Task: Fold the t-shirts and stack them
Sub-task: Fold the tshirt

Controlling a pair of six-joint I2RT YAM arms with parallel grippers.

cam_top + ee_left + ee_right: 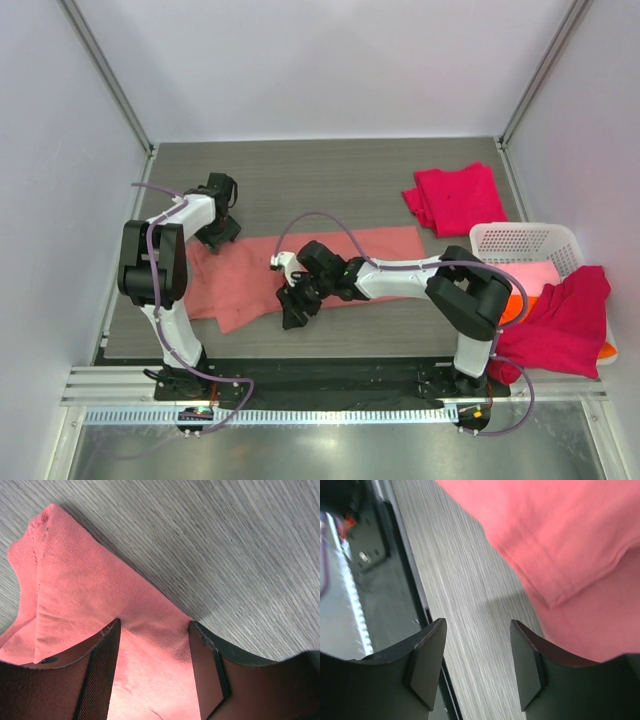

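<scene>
The grey wood-grain table (pixel 330 175) sits inside plain white walls. The salmon-pink t-shirt (pixel 385 245) lies spread across the middle of it, in front of both my arms.

My left gripper (pixel 218 228) is at the shirt's far left edge. In its wrist view the fingers (pixel 107 650) stand wide apart with pink cloth (pixel 90 590) lying between them, and they are not pinching it. A stitched corner rises just beyond them and throws a shadow on the table.

My right gripper (pixel 296 306) is at the near edge of the shirt. It is spread about as wide and holds nothing. Its wrist view shows bare table between the tips (pixel 477 625), with the hem (pixel 570 545) just off to one side.

A folded crimson t-shirt (pixel 455 198) lies at the far right. Beside it is the white basket (pixel 520 236), with a light pink shirt (pixel 530 275) inside and another crimson one (pixel 565 315) draped over its near side.

I judge the fold is already under way, and the risk is in the grasps:
- **Right side:** if I close it where it is, it would likely snap on nothing, because the hem lies beside the tips and not between them.
- **Left side:** it might catch only the top layer, so the cloth under it would stay behind.
- **Both together:** if only one side grips, lifting would drag the shirt askew and bunch it, and the fold would be crooked.
</scene>
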